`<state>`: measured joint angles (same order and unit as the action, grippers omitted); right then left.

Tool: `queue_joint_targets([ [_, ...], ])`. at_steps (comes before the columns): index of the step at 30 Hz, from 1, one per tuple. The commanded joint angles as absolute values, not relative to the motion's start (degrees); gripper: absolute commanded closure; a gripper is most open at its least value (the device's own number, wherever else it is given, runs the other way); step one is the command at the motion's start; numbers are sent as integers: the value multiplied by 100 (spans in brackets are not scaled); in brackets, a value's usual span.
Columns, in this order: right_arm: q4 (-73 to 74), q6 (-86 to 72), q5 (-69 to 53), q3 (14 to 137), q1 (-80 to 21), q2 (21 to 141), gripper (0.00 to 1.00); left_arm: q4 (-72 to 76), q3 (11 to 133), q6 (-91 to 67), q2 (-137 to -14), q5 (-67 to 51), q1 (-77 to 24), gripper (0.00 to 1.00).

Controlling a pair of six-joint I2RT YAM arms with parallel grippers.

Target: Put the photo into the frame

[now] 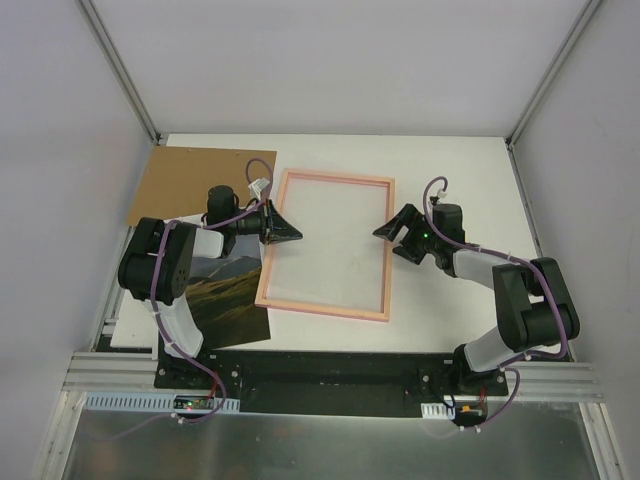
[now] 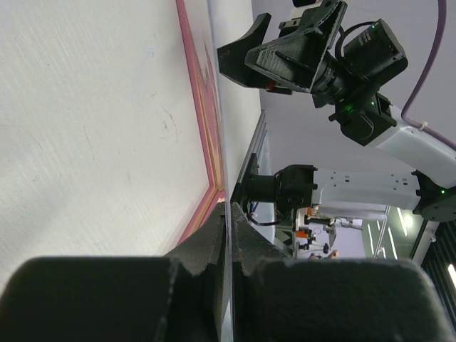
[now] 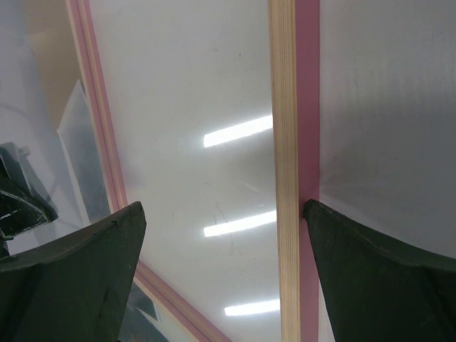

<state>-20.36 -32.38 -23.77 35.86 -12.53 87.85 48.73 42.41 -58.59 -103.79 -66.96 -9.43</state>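
The frame (image 1: 330, 182), a salmon-pink border round a clear pane, lies flat mid-table. The photo (image 1: 228, 292), a dark mountain landscape, lies face up to its left, partly under the left arm. My left gripper (image 1: 284, 229) is at the frame's left edge. In the left wrist view it (image 2: 229, 231) is shut on the edge of a thin clear sheet, with the pink border (image 2: 206, 114) beyond. My right gripper (image 1: 396, 231) is open over the frame's right side. In the right wrist view its jaws (image 3: 221, 214) straddle the right border (image 3: 296, 142), and the right finger (image 3: 370, 278) sits against the border's outer edge.
A brown cardboard backing board (image 1: 195, 180) lies at the back left. A white sheet (image 1: 130, 332) pokes out under the photo near the left table edge. White enclosure walls stand on three sides, and the mounting rail (image 1: 330, 375) runs along the front.
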Motion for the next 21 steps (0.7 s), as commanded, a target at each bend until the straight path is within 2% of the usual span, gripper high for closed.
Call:
queue_joint_targets([
  [1, -2206, -3252, -2575, 3683, -1362, 8824, 4, 5115, 4368, -5836, -10406, -6609, -1055, 100],
  [13, -2188, -3243, -2540, 3700, -1433, 8877, 4, 4966, 4315, -5458, -10538, -6618, -1125, 100],
  [21, -2188, -3234, -2523, 3727, -1468, 8895, 4, 4150, 4447, -4861, -10485, -6539, -1160, 100],
])
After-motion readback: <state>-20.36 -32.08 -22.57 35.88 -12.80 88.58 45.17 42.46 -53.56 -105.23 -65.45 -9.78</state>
